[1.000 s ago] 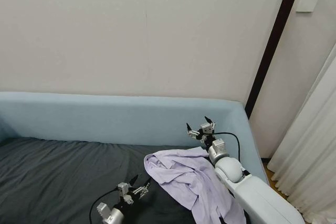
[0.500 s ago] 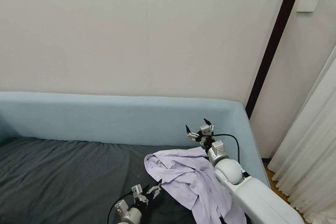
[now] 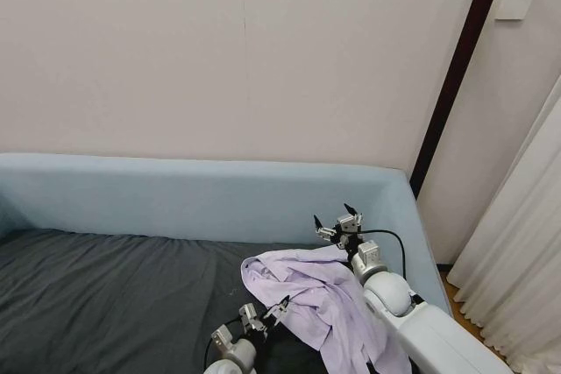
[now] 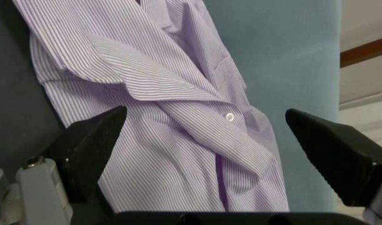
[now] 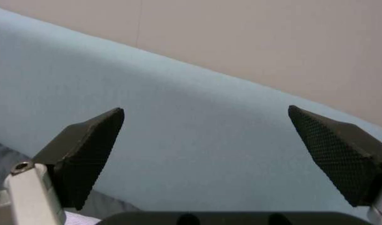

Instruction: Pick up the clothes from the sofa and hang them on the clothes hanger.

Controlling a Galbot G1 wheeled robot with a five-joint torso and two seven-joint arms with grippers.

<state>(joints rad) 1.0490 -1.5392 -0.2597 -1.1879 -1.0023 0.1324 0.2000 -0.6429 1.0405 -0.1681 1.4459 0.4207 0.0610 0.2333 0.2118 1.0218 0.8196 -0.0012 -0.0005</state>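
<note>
A crumpled lilac striped shirt [image 3: 320, 299] lies at the right end of the sofa's dark seat [image 3: 105, 295], partly beneath my right arm. My left gripper [image 3: 266, 314] hovers open at the shirt's near-left edge, and in the left wrist view its fingertips [image 4: 91, 145] straddle the shirt [image 4: 178, 108] with its collar and a button showing. My right gripper [image 3: 337, 221] is open above the shirt's far edge, facing the light blue sofa back [image 5: 191, 140]. Nothing is between either pair of fingers.
The sofa's light blue backrest [image 3: 175, 199] runs along a pale wall. A dark door frame [image 3: 451, 76] stands at the right, with white curtains [image 3: 517, 278] beyond it. The dark seat stretches away to the left.
My left gripper has moved right along the seat, from well left of the shirt up to its edge. The right gripper has barely shifted.
</note>
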